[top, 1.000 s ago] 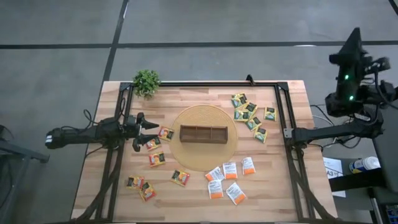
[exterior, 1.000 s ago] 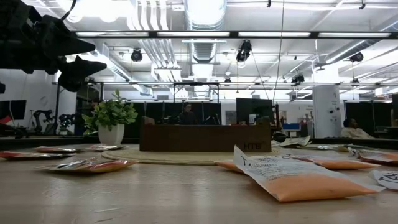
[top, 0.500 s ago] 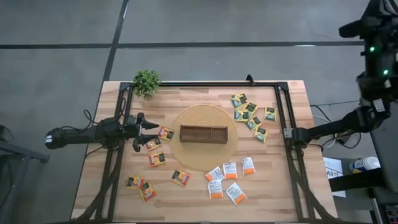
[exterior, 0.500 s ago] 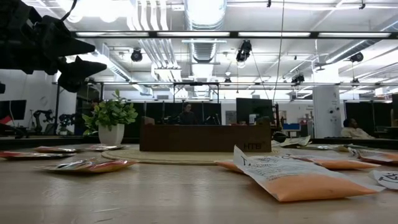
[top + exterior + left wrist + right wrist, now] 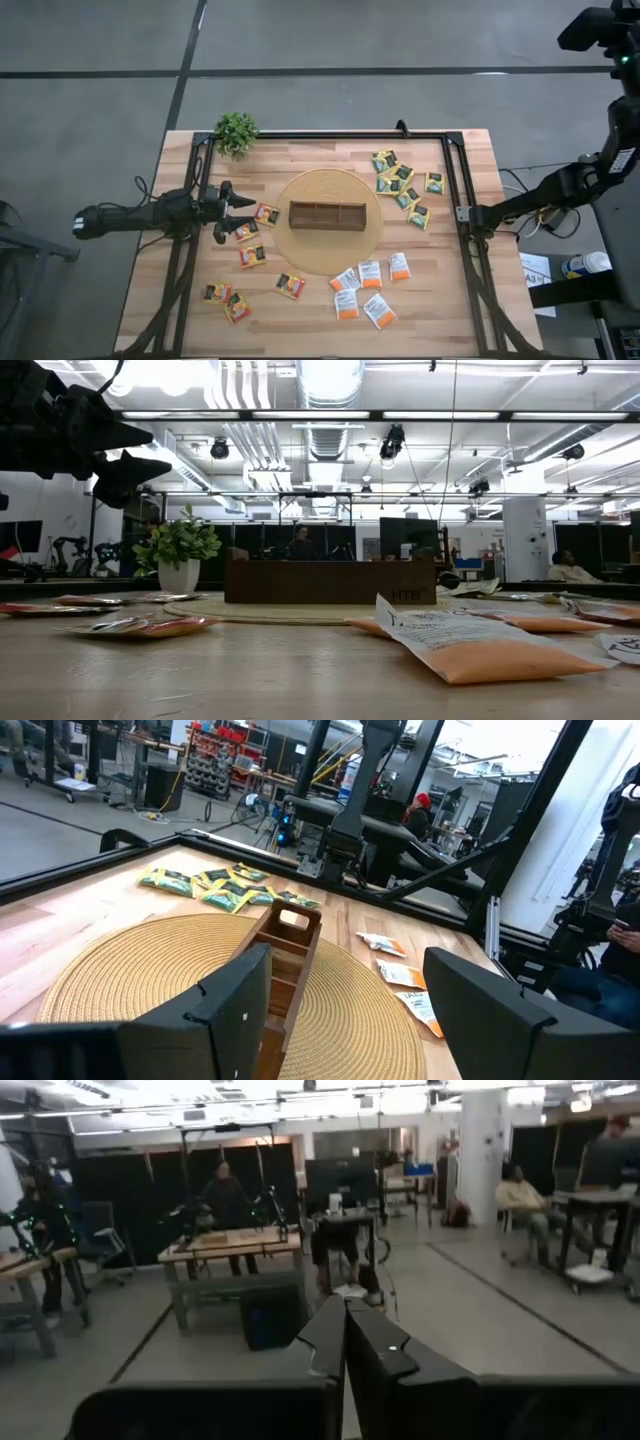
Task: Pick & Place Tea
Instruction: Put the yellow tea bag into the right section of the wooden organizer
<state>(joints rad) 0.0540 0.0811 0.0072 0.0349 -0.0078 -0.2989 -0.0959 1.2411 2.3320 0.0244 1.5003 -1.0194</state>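
Note:
The tea lies flat on the table in three loose groups: dark green-yellow sachets [image 5: 400, 185] at the far right, white-orange ones [image 5: 368, 285] near the front, yellow-red-black ones [image 5: 250, 240] on the left. My left gripper [image 5: 235, 212] hovers level and open over the table's left side. It points at the brown divided box [image 5: 285, 950] and has nothing between its fingers. My right gripper [image 5: 345, 1340] is shut and empty. It is raised high beyond the table's right edge and points level into the room.
The box [image 5: 328, 214] sits in the middle of a round woven mat [image 5: 330, 180]. A small potted plant [image 5: 236, 130] stands at the far left corner. A black frame [image 5: 460, 200] runs along the table's sides. People sit in the room behind.
My right arm has unfolded and swung upward beside the table's right edge. Its gripper has risen well above the table and has turned. The left arm and the sachets have kept still.

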